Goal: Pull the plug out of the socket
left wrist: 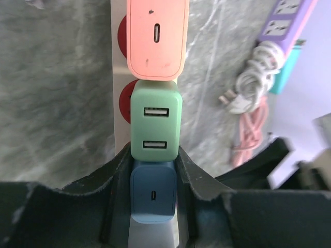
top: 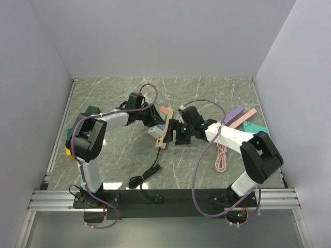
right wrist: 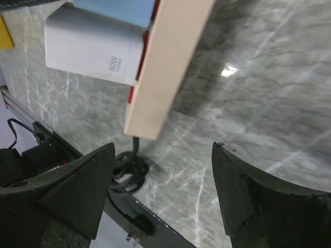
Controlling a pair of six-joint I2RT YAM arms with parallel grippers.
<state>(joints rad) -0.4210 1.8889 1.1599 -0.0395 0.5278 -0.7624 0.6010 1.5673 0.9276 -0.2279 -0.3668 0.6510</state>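
A beige power strip (top: 162,140) lies mid-table with several chargers plugged in. In the left wrist view the strip (left wrist: 120,124) carries a pink charger (left wrist: 156,36), a green charger (left wrist: 155,126) and a blue plug (left wrist: 153,199) in a row. My left gripper (left wrist: 153,155) is shut on the blue plug, one finger against each side. It is over the strip in the top view (top: 153,120). My right gripper (right wrist: 164,150) is open and empty just right of the strip (right wrist: 168,67), also in the top view (top: 179,135). A white charger (right wrist: 93,51) sits on the strip.
The strip's black cable (top: 147,174) runs to a coil near the front rail (right wrist: 126,168). A purple power strip (top: 236,114), a pink strip (top: 244,118), a teal block (top: 257,127) and a pink cable (top: 222,157) lie at the right. Green (top: 93,110) and yellow (top: 69,151) blocks lie at the left.
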